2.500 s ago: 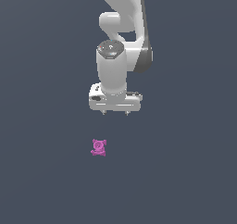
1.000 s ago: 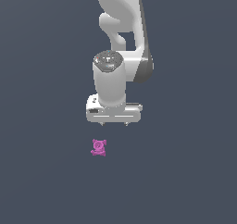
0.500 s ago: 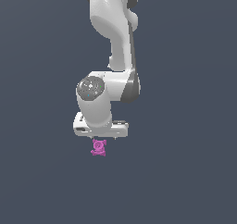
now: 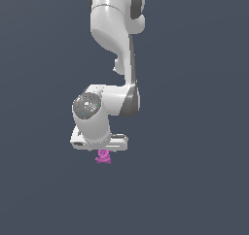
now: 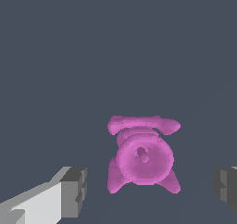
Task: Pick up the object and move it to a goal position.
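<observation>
The object is a small magenta-pink lumpy figurine [image 4: 103,157] lying on the flat dark grey floor. In the exterior view the white gripper [image 4: 100,150] hangs right over it, and only the figurine's lower part shows under the gripper body. In the wrist view the figurine [image 5: 142,155] has a round centre and small nubs. It lies between the two grey fingertips [image 5: 74,190], with a gap on each side. The gripper [image 5: 150,188] is open and touches nothing.
The white arm [image 4: 114,44] rises from the gripper to the top of the exterior view. All around is a plain dark grey floor [image 4: 194,180].
The arm has swung toward the exterior view's left and come down. The gripper went from high and to the right of the figurine to right over it. The figurine has not moved.
</observation>
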Robot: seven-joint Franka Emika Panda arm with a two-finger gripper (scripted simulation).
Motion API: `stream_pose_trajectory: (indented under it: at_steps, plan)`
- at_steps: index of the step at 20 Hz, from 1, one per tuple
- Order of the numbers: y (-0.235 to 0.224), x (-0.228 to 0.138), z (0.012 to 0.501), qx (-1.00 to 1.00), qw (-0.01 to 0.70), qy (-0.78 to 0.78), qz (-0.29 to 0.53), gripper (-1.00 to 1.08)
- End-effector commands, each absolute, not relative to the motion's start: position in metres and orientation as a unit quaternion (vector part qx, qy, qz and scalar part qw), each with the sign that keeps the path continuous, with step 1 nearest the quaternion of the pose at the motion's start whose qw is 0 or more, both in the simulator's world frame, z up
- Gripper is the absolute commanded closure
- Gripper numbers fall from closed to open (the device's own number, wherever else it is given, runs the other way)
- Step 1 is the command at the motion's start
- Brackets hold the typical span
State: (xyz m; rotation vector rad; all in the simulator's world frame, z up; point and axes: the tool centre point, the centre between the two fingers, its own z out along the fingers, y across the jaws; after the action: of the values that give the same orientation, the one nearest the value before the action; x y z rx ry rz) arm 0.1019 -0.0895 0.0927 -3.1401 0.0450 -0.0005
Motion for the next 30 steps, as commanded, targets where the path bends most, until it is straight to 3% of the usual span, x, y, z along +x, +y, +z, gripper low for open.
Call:
stream_pose_trajectory:
  at_steps: [1,22,23,30]
  plan:
    - [-0.091,0.103,0.091,-1.000,0.000,0.014,0.000,-0.92]
    - [-0.092,0.104,0.040,-1.000,0.000,0.014,0.000,-0.92]
    - [-0.092,0.104,0.040,-1.000,0.000,0.014,0.000,1.08]
    - [-0.092,0.104,0.040,-1.000,0.000,0.014,0.000,1.08]
